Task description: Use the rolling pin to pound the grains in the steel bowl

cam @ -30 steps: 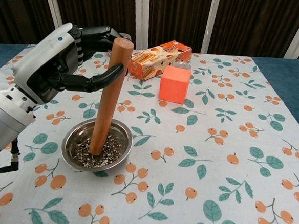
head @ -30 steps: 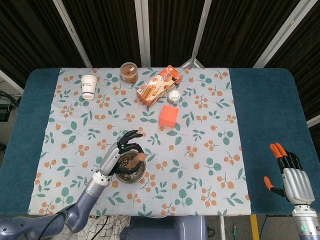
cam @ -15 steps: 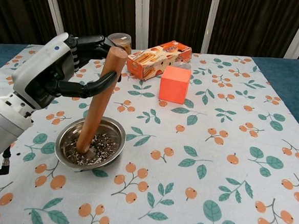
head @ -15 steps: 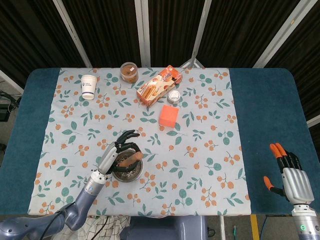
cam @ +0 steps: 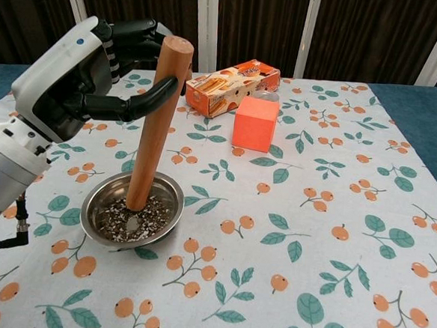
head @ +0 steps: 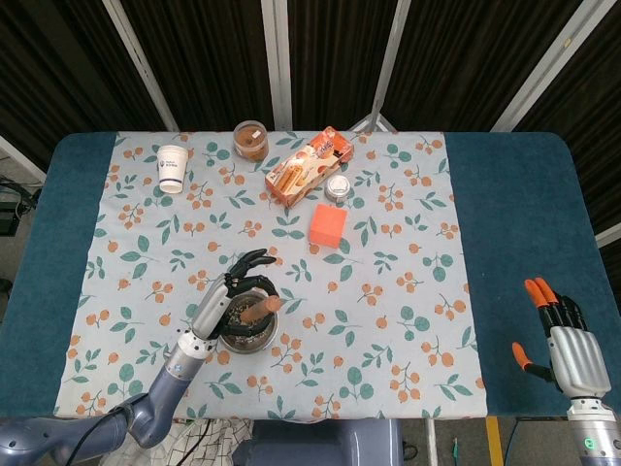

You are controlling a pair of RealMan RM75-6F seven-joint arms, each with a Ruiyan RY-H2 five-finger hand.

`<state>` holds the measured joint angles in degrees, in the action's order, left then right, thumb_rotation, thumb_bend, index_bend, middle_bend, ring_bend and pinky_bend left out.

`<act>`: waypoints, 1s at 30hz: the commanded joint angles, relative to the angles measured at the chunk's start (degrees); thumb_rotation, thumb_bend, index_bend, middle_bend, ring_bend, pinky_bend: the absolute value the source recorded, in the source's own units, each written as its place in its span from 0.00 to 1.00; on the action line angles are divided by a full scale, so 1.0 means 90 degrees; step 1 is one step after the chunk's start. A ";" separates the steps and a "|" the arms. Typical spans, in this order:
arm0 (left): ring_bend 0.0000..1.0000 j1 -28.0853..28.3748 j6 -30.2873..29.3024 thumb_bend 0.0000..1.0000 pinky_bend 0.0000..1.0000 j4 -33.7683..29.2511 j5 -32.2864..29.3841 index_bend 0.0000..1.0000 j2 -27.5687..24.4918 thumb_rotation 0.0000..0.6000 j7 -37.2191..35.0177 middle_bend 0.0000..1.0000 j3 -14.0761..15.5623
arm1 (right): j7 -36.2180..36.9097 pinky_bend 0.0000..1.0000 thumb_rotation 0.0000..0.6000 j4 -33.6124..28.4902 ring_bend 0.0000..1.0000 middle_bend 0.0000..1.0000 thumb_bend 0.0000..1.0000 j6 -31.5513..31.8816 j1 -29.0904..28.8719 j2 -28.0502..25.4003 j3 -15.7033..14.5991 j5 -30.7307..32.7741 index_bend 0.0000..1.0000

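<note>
The left robot hand [cam: 98, 65] grips the rolling pin [cam: 155, 122] near its top. Its long axis stands nearly upright, lower end just above the grains [cam: 130, 222] in the steel bowl [cam: 166, 220], near-left on the worktop [cam: 327, 217]. The right robot hand [head: 568, 345] hangs open, well apart.

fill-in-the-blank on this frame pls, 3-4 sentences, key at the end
The rolling pin is held by the robot's ____ hand.
The pin's lower end is just above the grains in the steel ____.
The cube beside the snack box is coloured ____.
The right hand holds ____.

Missing words: left; bowl; orange; nothing
</note>
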<state>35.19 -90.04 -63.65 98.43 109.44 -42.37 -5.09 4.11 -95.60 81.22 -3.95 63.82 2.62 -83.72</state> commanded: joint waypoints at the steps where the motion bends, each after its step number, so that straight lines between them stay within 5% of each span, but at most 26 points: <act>1: 0.17 0.0007 0.0043 0.80 0.11 0.0092 -0.0037 0.63 0.0070 1.00 -0.0036 0.65 0.0012 | 0.0006 0.00 1.00 0.0002 0.00 0.00 0.37 -0.0013 -0.0005 -0.0001 0.0001 0.0005 0.00; 19: 0.17 -0.0063 -0.0067 0.80 0.13 0.0988 -0.0128 0.63 0.0502 1.00 -0.0686 0.65 0.0116 | -0.0070 0.00 1.00 0.0013 0.00 0.00 0.37 -0.0071 -0.0029 0.0030 0.0028 0.0092 0.00; 30: 0.17 0.0078 -0.0254 0.80 0.13 0.0217 0.0069 0.63 0.0231 1.00 -0.0327 0.65 0.0015 | -0.0060 0.00 1.00 0.0020 0.00 0.00 0.37 -0.0027 -0.0020 0.0028 0.0018 0.0033 0.00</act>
<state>35.53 -92.15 -59.98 98.59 112.42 -46.45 -4.74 3.55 -95.42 80.96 -4.15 64.08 2.80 -83.41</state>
